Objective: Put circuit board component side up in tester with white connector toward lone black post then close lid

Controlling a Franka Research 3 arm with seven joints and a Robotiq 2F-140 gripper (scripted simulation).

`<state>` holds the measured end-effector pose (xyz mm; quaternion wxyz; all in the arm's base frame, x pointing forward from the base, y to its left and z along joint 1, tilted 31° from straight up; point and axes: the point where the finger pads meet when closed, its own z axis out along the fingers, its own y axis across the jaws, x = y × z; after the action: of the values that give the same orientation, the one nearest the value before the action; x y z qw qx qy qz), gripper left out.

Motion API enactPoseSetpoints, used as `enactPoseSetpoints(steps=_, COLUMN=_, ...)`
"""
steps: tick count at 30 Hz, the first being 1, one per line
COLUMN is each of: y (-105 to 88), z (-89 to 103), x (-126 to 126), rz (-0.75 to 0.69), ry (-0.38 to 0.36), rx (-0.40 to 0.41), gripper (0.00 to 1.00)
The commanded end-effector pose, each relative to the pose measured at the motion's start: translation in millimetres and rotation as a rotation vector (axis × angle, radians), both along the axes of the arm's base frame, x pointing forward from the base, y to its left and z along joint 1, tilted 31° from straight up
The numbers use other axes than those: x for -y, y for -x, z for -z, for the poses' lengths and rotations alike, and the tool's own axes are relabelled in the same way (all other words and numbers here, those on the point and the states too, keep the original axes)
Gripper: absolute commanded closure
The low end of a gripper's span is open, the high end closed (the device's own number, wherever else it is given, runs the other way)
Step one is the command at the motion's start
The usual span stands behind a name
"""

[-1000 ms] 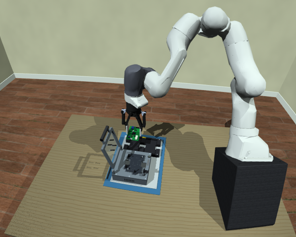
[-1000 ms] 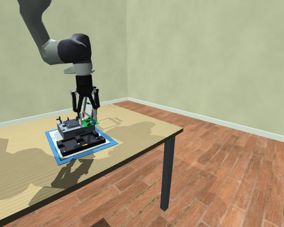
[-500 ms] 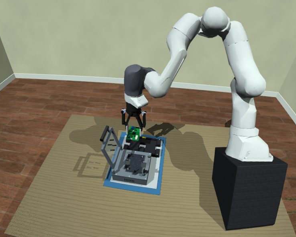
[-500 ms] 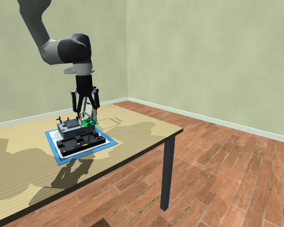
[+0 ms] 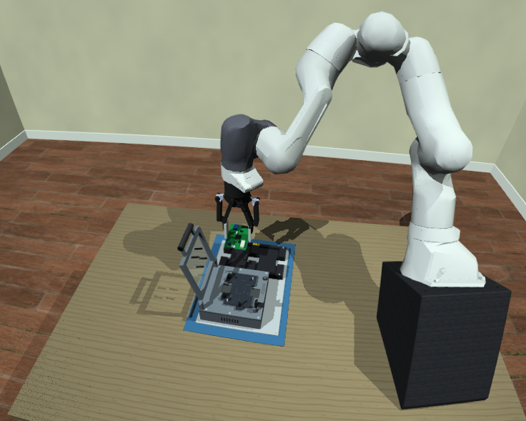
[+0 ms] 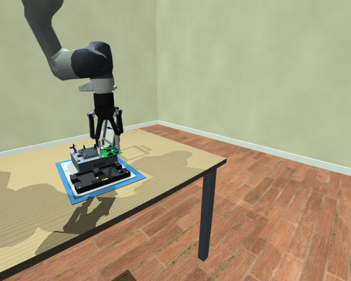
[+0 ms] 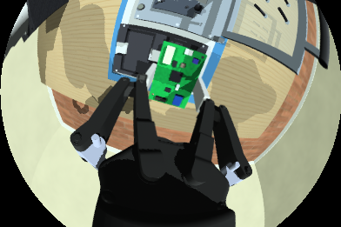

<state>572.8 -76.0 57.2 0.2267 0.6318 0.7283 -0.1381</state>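
Note:
The green circuit board is held above the black tray, component side up. My gripper is shut on its two long edges. The white connector is at the board's end nearest the tester. The grey tester has a dark nest with several small black posts around it; I cannot tell which stands by itself. Its pins are too small to make out. Its framed lid stands open.
The tester and tray sit side by side on a white and blue mat. The raised lid's black handle sticks up beside the tester, on the side away from the robot base. A black pedestal carries the arm.

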Motion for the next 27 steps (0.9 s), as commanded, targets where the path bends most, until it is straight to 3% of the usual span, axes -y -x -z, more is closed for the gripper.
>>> enactPoseSetpoints(steps=1, y=0.9, z=-0.5, x=-1.2, rz=-0.006, ry=0.001, rx=-0.005, gripper=0.54)
enactPoseSetpoints(steps=27, y=4.6, z=4.2, x=-10.0, rz=-0.008, ry=0.002, rx=-0.006, gripper=0.54)
